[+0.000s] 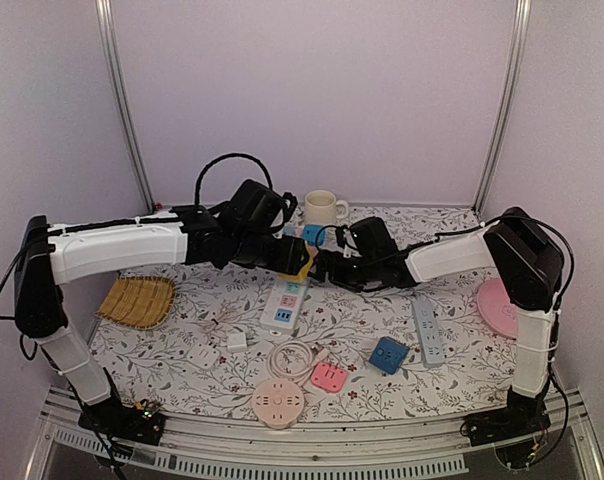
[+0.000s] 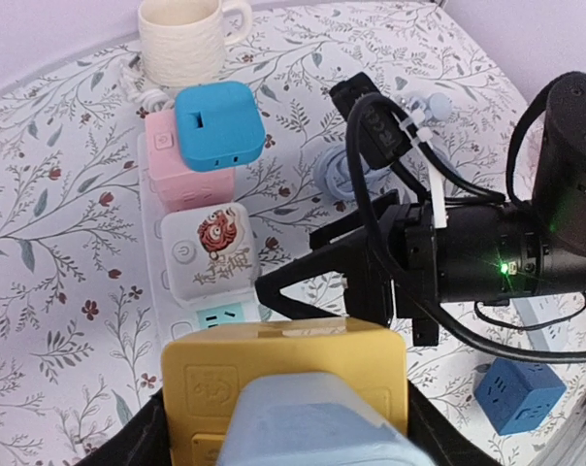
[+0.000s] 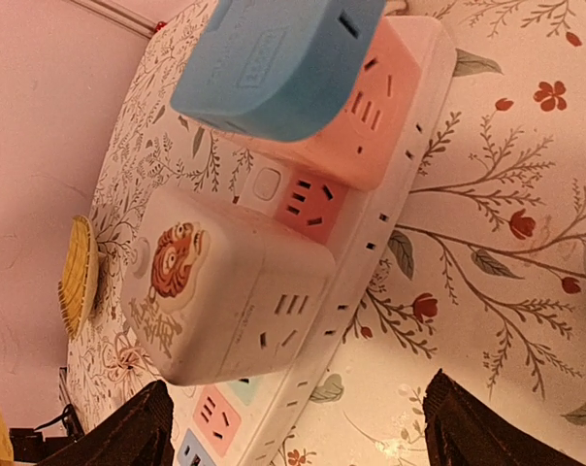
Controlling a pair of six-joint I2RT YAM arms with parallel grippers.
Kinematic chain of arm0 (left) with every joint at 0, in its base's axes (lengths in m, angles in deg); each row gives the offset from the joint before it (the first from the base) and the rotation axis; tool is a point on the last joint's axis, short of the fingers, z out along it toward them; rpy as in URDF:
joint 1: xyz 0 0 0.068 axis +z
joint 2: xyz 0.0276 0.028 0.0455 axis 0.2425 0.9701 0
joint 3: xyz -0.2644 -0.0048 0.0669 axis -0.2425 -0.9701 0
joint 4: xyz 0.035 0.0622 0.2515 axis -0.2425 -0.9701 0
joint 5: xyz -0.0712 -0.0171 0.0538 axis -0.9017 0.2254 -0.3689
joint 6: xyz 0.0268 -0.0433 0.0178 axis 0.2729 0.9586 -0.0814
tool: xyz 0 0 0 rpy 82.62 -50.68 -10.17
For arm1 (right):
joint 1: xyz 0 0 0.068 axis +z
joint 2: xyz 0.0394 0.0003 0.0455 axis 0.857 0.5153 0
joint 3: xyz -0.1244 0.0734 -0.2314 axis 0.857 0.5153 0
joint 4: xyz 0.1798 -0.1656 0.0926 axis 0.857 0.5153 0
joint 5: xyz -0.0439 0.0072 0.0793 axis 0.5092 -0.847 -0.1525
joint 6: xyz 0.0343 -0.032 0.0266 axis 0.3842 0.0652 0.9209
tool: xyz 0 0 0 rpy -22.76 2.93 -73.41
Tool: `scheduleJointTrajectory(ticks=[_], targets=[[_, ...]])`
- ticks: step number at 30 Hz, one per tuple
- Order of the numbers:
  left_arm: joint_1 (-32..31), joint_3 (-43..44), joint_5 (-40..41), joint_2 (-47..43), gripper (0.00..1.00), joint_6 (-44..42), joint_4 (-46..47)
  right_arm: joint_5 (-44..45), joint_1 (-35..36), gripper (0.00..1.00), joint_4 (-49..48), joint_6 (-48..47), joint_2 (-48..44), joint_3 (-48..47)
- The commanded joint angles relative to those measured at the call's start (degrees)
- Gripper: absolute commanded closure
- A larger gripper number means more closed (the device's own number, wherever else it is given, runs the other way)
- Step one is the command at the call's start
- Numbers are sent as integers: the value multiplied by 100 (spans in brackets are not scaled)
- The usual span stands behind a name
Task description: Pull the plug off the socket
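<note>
Here, left end effector [image 2: 283,432] grips the yellow cube plug [image 2: 283,374] over the white power strip [image 3: 400,165], mid-tabletop [image 1: 462,360]; can't tell if it is seated. Right end effector [image 3: 303,432] is wide open and empty, beside the tiger-print cube [image 3: 225,291].

Soft even light; warm pink cast in right wrist view; blurred foregrounds.

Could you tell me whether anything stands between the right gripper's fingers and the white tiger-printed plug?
Nothing visible does: the right gripper, fingers open, faces the white tiger plug on the power strip, with the blue and pink plugs alongside.
</note>
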Motion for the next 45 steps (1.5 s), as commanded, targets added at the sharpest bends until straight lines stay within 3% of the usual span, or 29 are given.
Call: scheduleJointTrajectory(ticks=[1, 7, 14, 20, 25, 28, 38, 45], targets=[[173, -252, -496, -351, 60, 170, 440, 155, -45, 10, 247, -95, -638, 334], [526, -1129, -1718, -1184, 60, 671, 1506, 222, -65, 9, 77, -244, -1580, 916], [811, -2220, -3008, -1847, 60, 1781, 3236, -402, -59, 6, -1165, -224, -2952, 2203], [821, -2930, -3822, -1831, 60, 2896, 4995, -1058, 198, 1, -2507, -253, -3717, 2964], [811, -3185, -4408, -1487, 61, 3855, 6153, -485, 783, 1, -2823, -1072, -4145, 3254], [790, -3138, -4596, -1321, 62, 4161, 6126, 83, 1106, 1, -2853, -1825, -4347, 3419], [615, -3052, -4671, -1137, 62, 4459, 6034, 786, 1504, 1, -3574, -3638, -4184, 3862], [452, -2957, -4660, -929, 62, 4515, 6052, 1043, 1811, 1, -3969, -4070, -3792, 3794]])
